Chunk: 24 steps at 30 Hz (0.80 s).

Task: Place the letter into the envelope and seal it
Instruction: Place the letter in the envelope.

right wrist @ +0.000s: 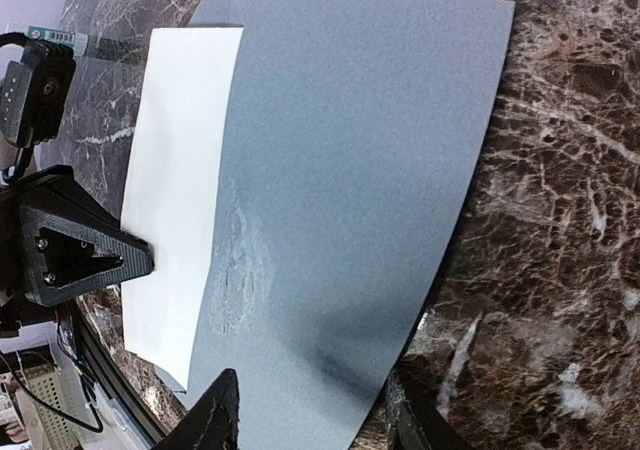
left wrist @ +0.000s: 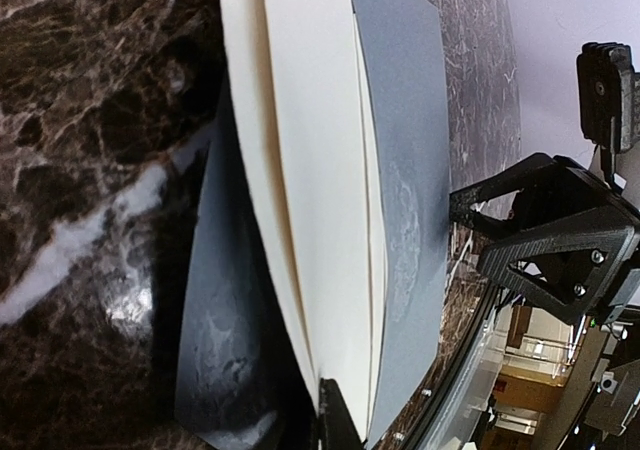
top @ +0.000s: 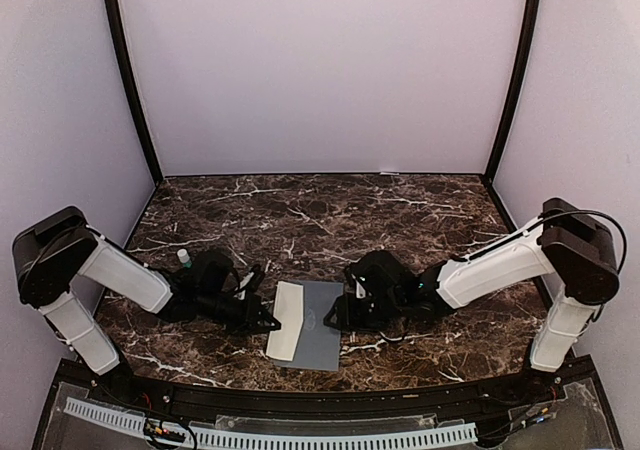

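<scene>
Top view: the letter [top: 287, 320] was seen partly tucked into the envelope [top: 320, 338], protruding at nine o'clock. Left wrist: the left gripper [left wrist: 335, 425] was pinched on the letter's edge. Right wrist: the right gripper [right wrist: 312, 405] was held wide at the envelope's three o'clock edge.

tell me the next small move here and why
Probably slide the left hand rightward, pushing the letter deeper into the envelope: a wide strip sticks out, the left hand is shut on that edge, and the right hand is open at the envelope's far side.
</scene>
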Each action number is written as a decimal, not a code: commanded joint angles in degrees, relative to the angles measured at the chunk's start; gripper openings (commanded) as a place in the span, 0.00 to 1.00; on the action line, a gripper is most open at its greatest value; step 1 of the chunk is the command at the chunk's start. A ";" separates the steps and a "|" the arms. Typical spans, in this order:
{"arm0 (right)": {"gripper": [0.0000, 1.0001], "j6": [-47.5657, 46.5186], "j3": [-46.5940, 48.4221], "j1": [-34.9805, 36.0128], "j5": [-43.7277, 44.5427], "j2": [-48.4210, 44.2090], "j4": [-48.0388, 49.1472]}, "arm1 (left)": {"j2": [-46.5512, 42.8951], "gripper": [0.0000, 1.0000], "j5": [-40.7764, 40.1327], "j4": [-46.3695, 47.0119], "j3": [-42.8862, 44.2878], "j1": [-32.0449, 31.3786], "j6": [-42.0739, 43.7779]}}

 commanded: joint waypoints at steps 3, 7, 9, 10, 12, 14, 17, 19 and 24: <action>0.45 -0.18 1.81 0.97 0.04 1.76 -0.64 | 1.29 0.00 1.36 1.27 1.33 -0.06 -0.05; 0.44 0.10 2.21 1.41 -0.04 2.32 -0.46 | 2.07 0.00 1.45 2.02 1.83 -0.61 -0.52; 0.44 0.11 2.45 1.54 -0.17 2.62 -0.36 | 2.65 0.00 1.49 2.42 2.14 -0.93 -0.78; 0.44 0.13 2.62 1.60 -0.21 2.80 -0.35 | 3.08 0.00 1.50 2.69 2.25 -1.15 -0.85; 0.44 0.10 2.97 1.73 -0.31 3.00 -0.35 | 3.74 0.00 1.64 2.85 2.66 -1.52 -0.99; 0.43 0.12 3.11 1.94 -0.31 3.20 -0.35 | 4.32 0.00 1.67 2.97 3.11 -1.83 -1.04; 0.43 0.07 3.29 2.04 -0.27 3.27 -0.35 | 4.88 0.00 1.72 3.02 4.05 -2.37 -0.92; 0.43 0.19 3.37 2.14 -0.20 3.36 -0.35 | 5.16 0.00 1.66 2.76 4.48 -2.56 -0.73; 0.43 0.20 3.14 2.12 0.29 2.77 -0.71 | 4.98 0.00 1.27 0.57 5.09 -2.79 0.24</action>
